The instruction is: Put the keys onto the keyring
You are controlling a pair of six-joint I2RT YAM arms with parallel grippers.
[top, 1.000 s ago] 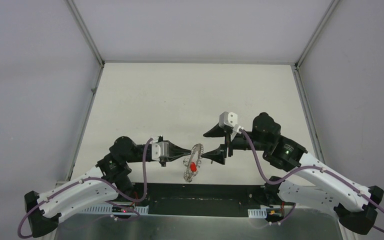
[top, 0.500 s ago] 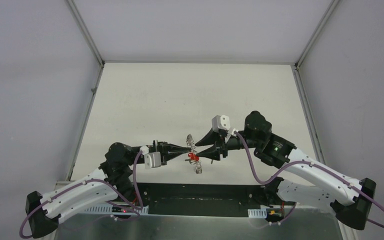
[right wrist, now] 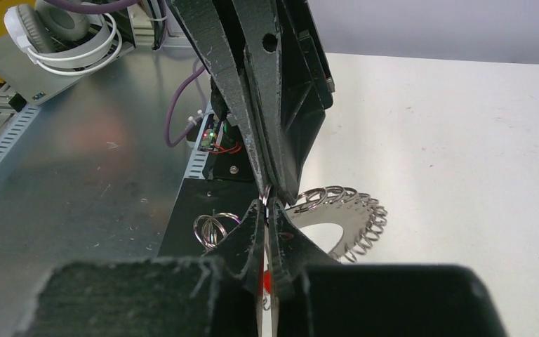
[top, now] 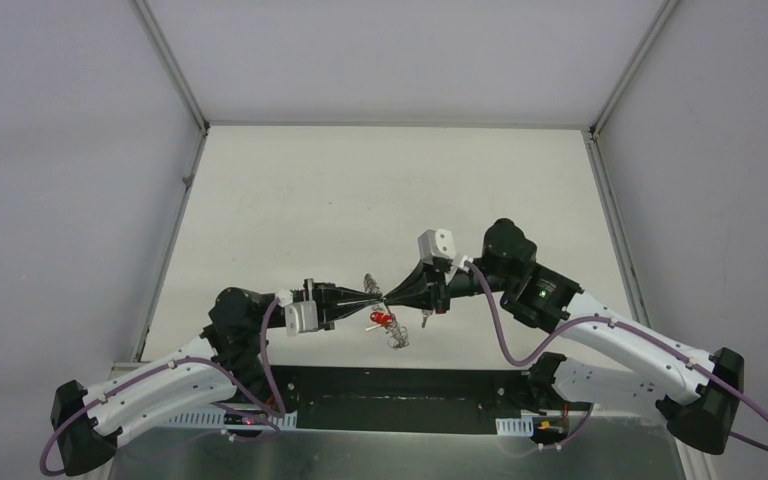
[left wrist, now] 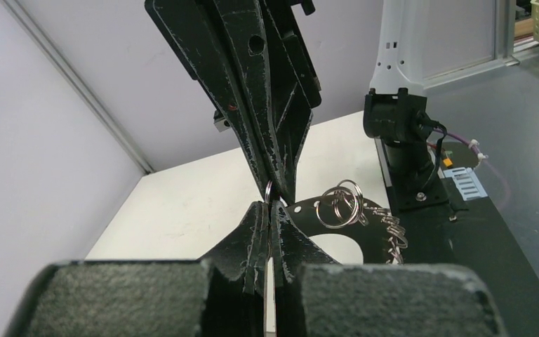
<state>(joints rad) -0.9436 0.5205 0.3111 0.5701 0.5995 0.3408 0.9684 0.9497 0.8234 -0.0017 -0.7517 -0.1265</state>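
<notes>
White tabletop [top: 290,200] between pale grey walls spread beneath the left gripper [top: 372,297] and the right gripper [top: 392,294], which met tip to tip, each with its jaws pressed together. The left one pinched the keyring [top: 396,335] by its fringed rim, so the ring hung tilted just under and beside the meeting tips. The right one sat closed against a small wire loop there, its hold unclear, and the keys [top: 380,318], red head showing, dangled just below both tips.
</notes>
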